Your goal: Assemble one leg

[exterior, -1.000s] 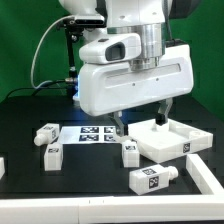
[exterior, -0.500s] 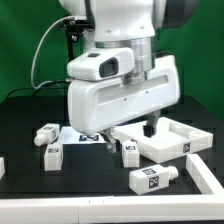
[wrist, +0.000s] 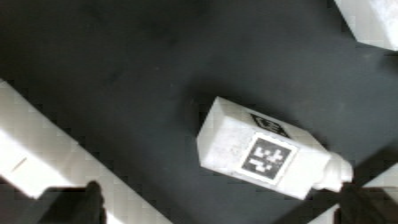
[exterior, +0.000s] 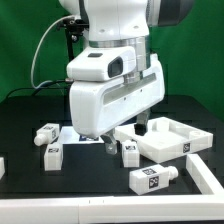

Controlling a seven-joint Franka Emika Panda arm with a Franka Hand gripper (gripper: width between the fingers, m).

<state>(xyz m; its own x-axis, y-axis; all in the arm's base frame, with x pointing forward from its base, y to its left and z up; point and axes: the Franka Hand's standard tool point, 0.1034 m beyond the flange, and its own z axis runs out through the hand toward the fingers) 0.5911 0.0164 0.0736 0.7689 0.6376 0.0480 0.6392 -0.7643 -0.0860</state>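
Several white legs with black-and-white tags lie on the black table: one (exterior: 130, 153) just in front of the gripper, one (exterior: 155, 178) nearer the front, and two at the exterior view's left (exterior: 46, 132) (exterior: 52, 153). My gripper (exterior: 123, 137) hangs low over the table between the marker board and the white panel, open and holding nothing. In the wrist view a tagged leg (wrist: 267, 155) lies flat just ahead of the gripper (wrist: 222, 208). The dark fingertips (wrist: 71, 203) stand wide apart, and the leg's end is close to the other one.
The large white tray-like panel (exterior: 168, 140) lies at the exterior view's right, close to the gripper. The marker board (exterior: 78, 134) is partly hidden behind the hand. A white rail (exterior: 100, 208) borders the table's front, and cables hang at the back left.
The arm has swung toward the exterior view's left and come lower, from over the panel's edge to over the leg beside the marker board. The jaws stay open. No part has moved.
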